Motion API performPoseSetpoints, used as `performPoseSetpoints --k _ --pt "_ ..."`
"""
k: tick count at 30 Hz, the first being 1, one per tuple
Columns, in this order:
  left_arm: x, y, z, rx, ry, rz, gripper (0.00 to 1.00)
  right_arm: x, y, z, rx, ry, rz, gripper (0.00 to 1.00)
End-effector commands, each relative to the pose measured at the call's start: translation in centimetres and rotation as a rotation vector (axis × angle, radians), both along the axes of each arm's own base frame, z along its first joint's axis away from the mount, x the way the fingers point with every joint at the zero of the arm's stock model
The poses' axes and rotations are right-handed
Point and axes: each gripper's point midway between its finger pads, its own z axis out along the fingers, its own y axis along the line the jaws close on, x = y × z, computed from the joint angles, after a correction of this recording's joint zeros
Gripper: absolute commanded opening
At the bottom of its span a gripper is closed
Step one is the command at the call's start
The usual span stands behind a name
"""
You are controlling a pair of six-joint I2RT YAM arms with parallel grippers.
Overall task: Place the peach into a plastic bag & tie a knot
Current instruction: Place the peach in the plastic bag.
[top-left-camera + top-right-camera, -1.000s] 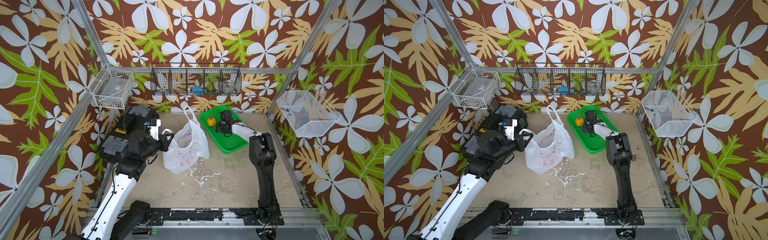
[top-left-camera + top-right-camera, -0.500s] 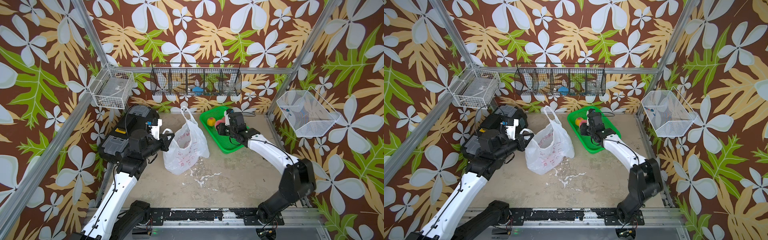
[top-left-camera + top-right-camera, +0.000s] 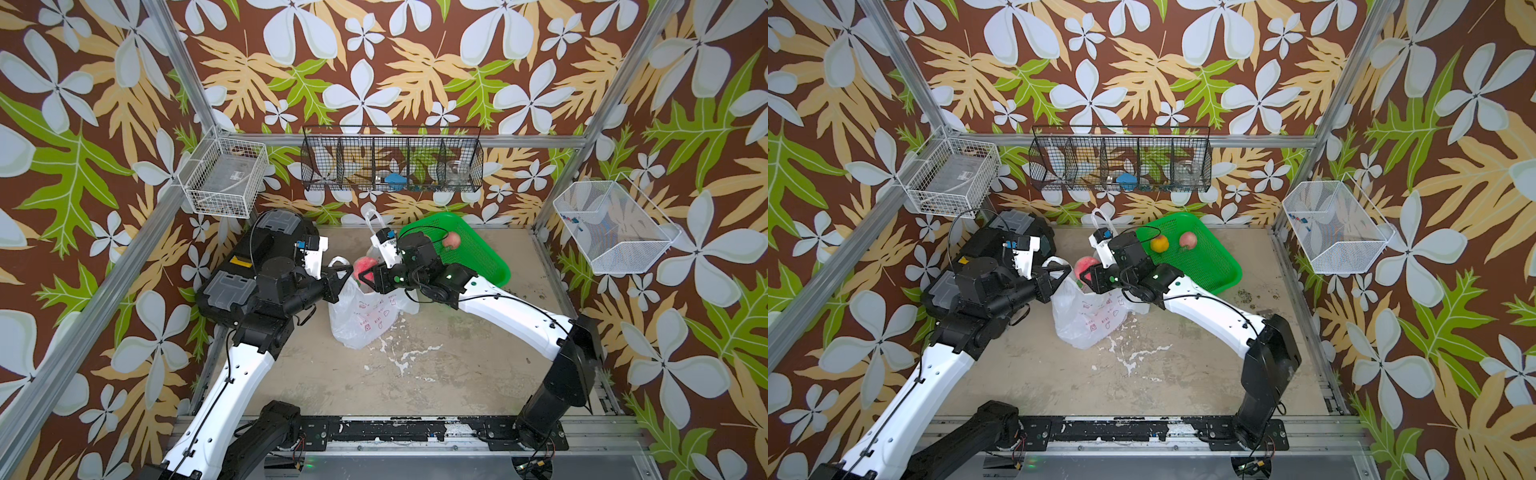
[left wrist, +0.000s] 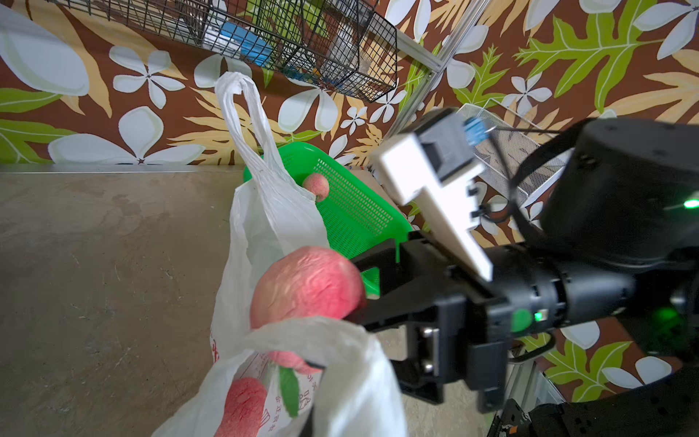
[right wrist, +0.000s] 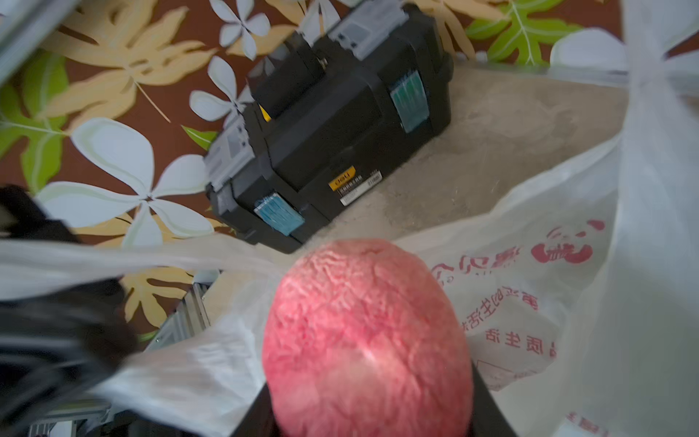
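Over plastic bag [image 4: 272, 212], perhaps against it, peach [image 4: 302, 287] in right gripper [image 4: 359, 291]

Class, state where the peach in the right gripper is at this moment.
In both top views the peach is held by the right gripper over the open mouth of the plastic bag, close to the left gripper pinching a handle.
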Motion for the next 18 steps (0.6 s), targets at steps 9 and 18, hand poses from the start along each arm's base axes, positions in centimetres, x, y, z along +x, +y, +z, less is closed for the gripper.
performPoseSetpoints --k 9,18 --pt "0.4 0.2 -0.5 0.013 -0.018 0.019 0.00 1.5 -2.1 1.1 -0.140 -0.096 -0.041 0.91" --pt "1.6 2.3 -1.2 0.004 0.041 0.175 0.00 9.5 -15.3 3.1 -0.046 -0.099 -0.438 0.74"
